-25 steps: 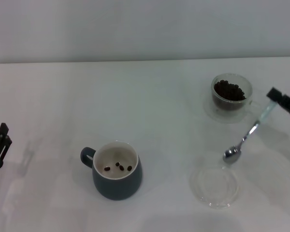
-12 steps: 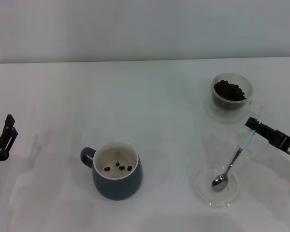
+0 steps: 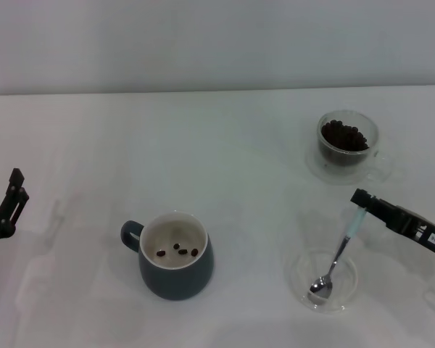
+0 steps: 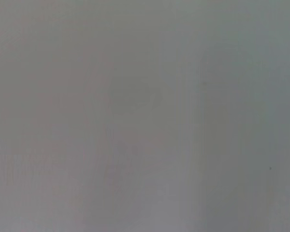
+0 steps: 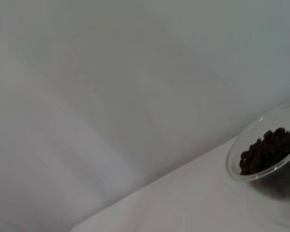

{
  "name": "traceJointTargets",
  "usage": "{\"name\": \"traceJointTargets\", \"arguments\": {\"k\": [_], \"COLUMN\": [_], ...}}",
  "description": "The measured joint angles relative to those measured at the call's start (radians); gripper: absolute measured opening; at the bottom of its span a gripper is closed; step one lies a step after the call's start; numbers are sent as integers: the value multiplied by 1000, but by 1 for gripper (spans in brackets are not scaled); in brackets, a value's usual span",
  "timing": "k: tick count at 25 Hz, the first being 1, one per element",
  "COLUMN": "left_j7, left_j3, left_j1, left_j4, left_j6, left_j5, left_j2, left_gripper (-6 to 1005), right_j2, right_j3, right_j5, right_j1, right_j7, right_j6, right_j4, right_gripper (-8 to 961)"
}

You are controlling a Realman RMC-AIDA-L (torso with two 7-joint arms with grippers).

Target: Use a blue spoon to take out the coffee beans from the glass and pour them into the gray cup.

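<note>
The blue spoon (image 3: 340, 254) hangs from the right gripper (image 3: 360, 201), jaws clamped on the tip of its pale handle, metal bowl resting low in the flat clear dish (image 3: 322, 280) near the table's front right corner. Its long axis slants from the jaws down toward the front edge. The glass (image 3: 346, 147) of coffee beans (image 3: 343, 135) stands behind the gripper, toward the far edge. The gray cup (image 3: 175, 255), a few beans inside, sits well off to the left. The left gripper (image 3: 6, 210) waits at the left edge; its jaws I cannot tell.
</note>
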Motion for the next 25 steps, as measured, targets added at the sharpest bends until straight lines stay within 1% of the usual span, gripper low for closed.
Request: {"name": "traceJointTargets", "arguments": {"k": [6, 11, 14, 19, 22, 24, 25], "left_j7": [-4, -4, -4, -5, -5, -6, -6], "left_j3": [0, 0, 0, 0, 0, 0, 0], "left_j1": [0, 0, 1, 4, 8, 9, 9], "left_j4": [1, 1, 1, 1, 0, -1, -1], "left_j6": [0, 0, 1, 1, 2, 2, 2], "left_j5": [0, 0, 0, 0, 0, 0, 0], "left_j2": [0, 0, 0, 0, 0, 0, 0], "left_gripper": [775, 775, 775, 775, 775, 775, 775], "right_j2": [19, 22, 17, -3, -13, -14, -11], "right_j3": [-1, 2, 5, 12, 65, 145, 205], "right_j5": [-20, -23, -23, -18, -14, -13, -13], "right_j1": [5, 4, 6, 27, 25, 15, 8], "right_j7": [4, 0, 0, 1, -24, -93, -151], "right_j6": [16, 23, 32, 65, 71, 50, 33], "right_j4": [1, 1, -9, -9, -28, -48, -60], "right_gripper": [308, 311, 313, 317, 385, 430, 452]}}
